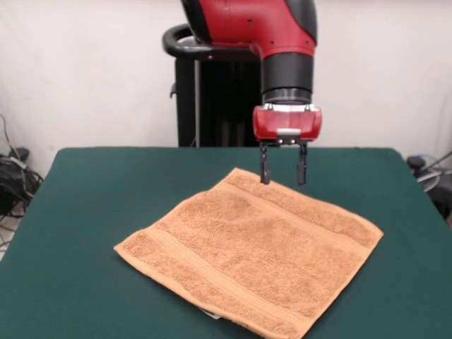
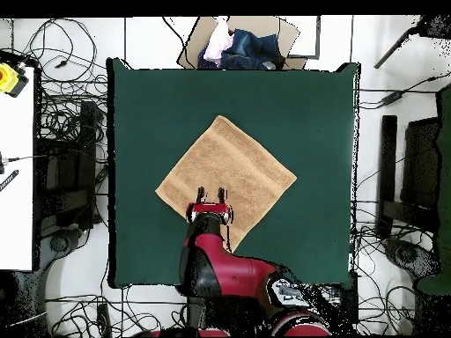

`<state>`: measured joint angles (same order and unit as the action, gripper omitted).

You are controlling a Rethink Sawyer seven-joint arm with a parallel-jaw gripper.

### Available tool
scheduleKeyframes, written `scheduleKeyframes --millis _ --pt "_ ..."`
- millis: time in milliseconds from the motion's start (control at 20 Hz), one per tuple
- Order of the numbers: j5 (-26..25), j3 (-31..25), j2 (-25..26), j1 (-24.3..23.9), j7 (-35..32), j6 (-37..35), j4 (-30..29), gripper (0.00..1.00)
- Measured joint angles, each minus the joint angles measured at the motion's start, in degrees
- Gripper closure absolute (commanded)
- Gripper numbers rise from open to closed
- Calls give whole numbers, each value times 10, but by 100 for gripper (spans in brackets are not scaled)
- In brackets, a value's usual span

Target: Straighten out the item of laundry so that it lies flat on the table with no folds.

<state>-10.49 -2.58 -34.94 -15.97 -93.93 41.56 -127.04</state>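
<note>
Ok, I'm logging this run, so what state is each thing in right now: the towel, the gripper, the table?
Orange-tan terry towel: spread flat on the table, turned like a diamond, no folds visible.
Red and black gripper: open, holding nothing, fingers pointing down over the towel's far edge.
Dark green felt table: bears only the towel.
Cardboard box beyond the table edge: open, clothes inside.

Robotics lab, test setup. Red and black arm (image 1: 282, 42) on a black pedestal (image 1: 212, 92) behind a table (image 1: 85, 212) with a green felt top, bare white wall (image 1: 85, 70) behind. Loose cables (image 2: 62, 114) tangled over the floor on every side. Cardboard box (image 2: 242, 40) of spare cloth beyond one table edge.
</note>
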Motion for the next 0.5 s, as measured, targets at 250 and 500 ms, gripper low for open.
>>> scheduleKeyframes --millis 250,500 --pt "9 9 8 5 0 0 0 0" --pt "13 23 27 8 0 0 0 0"
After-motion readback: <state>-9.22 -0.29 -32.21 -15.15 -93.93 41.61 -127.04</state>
